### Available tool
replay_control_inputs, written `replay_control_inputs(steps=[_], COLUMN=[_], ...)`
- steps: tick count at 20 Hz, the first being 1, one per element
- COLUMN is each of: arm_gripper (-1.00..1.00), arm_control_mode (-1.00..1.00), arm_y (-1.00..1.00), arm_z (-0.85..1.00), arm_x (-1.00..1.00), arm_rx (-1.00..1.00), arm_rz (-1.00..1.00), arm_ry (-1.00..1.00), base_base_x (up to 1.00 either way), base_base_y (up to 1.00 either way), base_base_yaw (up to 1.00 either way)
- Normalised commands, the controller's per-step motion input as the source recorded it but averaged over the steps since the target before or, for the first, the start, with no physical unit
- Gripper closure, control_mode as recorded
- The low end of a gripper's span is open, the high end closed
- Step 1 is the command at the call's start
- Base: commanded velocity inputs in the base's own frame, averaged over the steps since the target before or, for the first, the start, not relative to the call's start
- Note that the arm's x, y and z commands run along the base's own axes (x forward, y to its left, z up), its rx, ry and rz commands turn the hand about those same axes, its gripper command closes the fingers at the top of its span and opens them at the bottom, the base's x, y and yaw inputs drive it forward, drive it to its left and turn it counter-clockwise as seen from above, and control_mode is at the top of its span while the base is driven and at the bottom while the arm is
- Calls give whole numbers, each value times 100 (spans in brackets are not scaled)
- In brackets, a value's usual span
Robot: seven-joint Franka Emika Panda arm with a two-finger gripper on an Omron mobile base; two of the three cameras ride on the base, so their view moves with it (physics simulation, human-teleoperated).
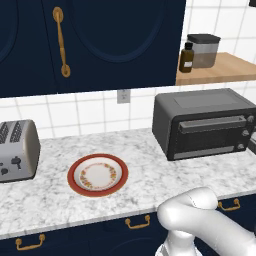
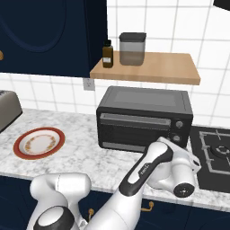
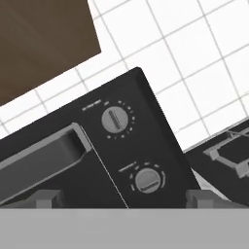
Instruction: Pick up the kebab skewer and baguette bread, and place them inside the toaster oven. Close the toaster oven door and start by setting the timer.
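**Open gripper faces the oven's knobs, door shut**

The toaster oven (image 2: 144, 117) sits on the marble counter (image 1: 150, 165) against the tiled wall, below a wooden shelf (image 2: 152, 67) that carries a brown bottle (image 2: 107, 54) and a grey canister (image 2: 132, 48). The toaster oven door (image 2: 134, 130) stands upright and closed, its bar handle (image 3: 44, 153) running across the top of the glass.

In the right base view the white arm bends forward so that the hand sits just in front of the oven's lower right corner, near the knob column. The gripper (image 3: 119, 198) is spread wide: in the hand view its two dark fingertips (image 3: 44, 198) rise far apart at the bottom edge, with nothing between them. That view (rolled to one side) looks at two knobs: the upper knob (image 3: 115, 120) and the lower knob (image 3: 147, 180), the lower one nearer the fingers. Whether anything touches the oven cannot be told.

To the left on the counter lies a red-rimmed plate (image 1: 98, 175), bare, and farther left a silver toaster (image 1: 17, 149). A black stovetop (image 2: 213, 152) lies to the right of the oven.
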Motion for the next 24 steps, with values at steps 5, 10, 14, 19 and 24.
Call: replay_control_inputs(steps=[5,10,14,19,24], arm_gripper=[-100,-100,-100,-100,-100], arm_control_mode=[-100,-100,-100,-100,-100], arm_y=[0,1,9,3,0], arm_z=[0,0,12,3,16], arm_x=[1,1,54,61,8], arm_rx=[10,1,1,3,3], arm_rz=[-1,-1,-1,0,0], arm_ry=[0,0,0,0,0], base_base_x=[0,0,0,0,0], base_base_y=[0,0,0,0,0], base_base_yaw=[0,0,0,0,0])
